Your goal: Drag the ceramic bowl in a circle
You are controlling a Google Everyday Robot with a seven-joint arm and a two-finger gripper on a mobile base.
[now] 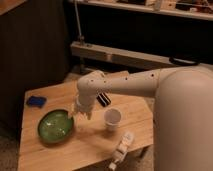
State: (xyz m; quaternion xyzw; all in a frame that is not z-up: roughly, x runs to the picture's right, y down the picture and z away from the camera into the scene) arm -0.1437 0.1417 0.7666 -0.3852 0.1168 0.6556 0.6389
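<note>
We are at the approach step: our gripper (pixel 80 113) hovers, jaws wide and empty, at the rim of the bowl (pixel 55 126) on the table (pixel 92 146); next we must lower and catch that rim.

Wood table (pixel 90 145) w/ white cup (pixel 113 119) mid, blue obj (pixel 36 101) back-left, white obj (pixel 122 149) nr front edge.
</note>
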